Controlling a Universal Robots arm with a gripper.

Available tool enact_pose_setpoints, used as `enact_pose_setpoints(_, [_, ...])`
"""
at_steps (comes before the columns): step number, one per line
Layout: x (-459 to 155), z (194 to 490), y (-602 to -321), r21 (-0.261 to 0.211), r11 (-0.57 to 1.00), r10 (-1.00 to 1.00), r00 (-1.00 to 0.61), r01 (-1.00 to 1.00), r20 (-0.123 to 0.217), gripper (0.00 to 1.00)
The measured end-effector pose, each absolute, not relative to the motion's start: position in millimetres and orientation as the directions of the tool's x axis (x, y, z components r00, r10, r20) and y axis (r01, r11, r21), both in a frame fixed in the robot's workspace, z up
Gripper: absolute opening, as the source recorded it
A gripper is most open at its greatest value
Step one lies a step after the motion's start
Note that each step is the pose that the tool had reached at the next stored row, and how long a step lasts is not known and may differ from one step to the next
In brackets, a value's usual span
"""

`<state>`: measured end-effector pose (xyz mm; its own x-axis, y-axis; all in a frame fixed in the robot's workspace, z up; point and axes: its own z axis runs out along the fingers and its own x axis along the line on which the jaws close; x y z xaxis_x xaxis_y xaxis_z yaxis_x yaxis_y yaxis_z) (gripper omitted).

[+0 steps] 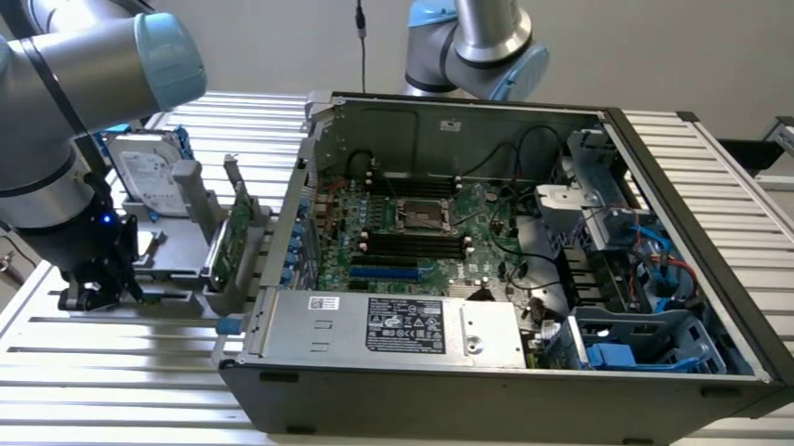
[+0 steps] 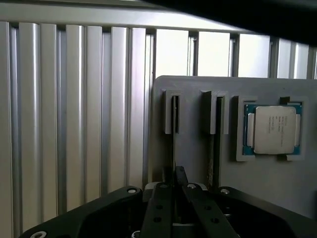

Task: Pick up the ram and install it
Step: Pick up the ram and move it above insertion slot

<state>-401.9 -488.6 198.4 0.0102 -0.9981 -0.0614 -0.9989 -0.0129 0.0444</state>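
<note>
Wrist view: the claw (image 2: 174, 173) is pinched narrow, its two black fingers (image 2: 166, 198) drawn together on the thin edge of the ram (image 2: 174, 141). The ram stands edge-on in the grey holder (image 2: 198, 84), in the groove farther from the CPU (image 2: 274, 130). A second stick (image 2: 214, 144) stands in the groove between the ram and the CPU, and the holder rests on the slatted tabletop (image 2: 74, 124).

In the exterior view the claw (image 1: 97, 295) is low over that holder at the exterior view's left, beside the hard drive (image 1: 143, 177) and the expansion card (image 1: 230, 246). It is well apart from the open computer case (image 1: 496, 372).

I judge the step in hand to be the pick-up: grip apparently made, the ram not yet out of its groove. Freeing it would call for a straight pull along the groove without tilting, clear of the neighbouring stick. Installing would call for lining it up over the black memory slots (image 1: 416, 243) on the motherboard (image 1: 478, 200).
</note>
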Motion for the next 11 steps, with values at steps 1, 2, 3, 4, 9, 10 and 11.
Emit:
enact_pose_setpoints(1, [-401.9, 198.4, -488.5, 0.045, -0.009, -0.998, 0.006, -0.999, -0.061, 0.13])
enact_pose_setpoints(2, [-401.9, 198.3, -488.5, 0.045, -0.007, -0.998, 0.004, -0.999, -0.061, 0.13])
enact_pose_setpoints(3, [-402.0, 198.3, -488.5, 0.045, -0.006, -0.998, 0.004, -0.999, -0.061, 0.13])
enact_pose_setpoints(4, [-402.0, 198.3, -488.4, 0.045, -0.006, -0.998, 0.003, -0.999, -0.061, 0.13])
enact_pose_setpoints(9, [-401.9, 198.5, -488.4, 0.045, -0.006, -0.998, 0.003, -0.999, -0.062, 0.13])
enact_pose_setpoints(10, [-401.9, 199.0, -488.3, 0.045, -0.006, -0.998, 0.003, -0.999, -0.061, 0.13])
enact_pose_setpoints(11, [-401.9, 199.6, -488.3, 0.045, -0.006, -0.998, 0.003, -0.999, -0.061, 0.13])
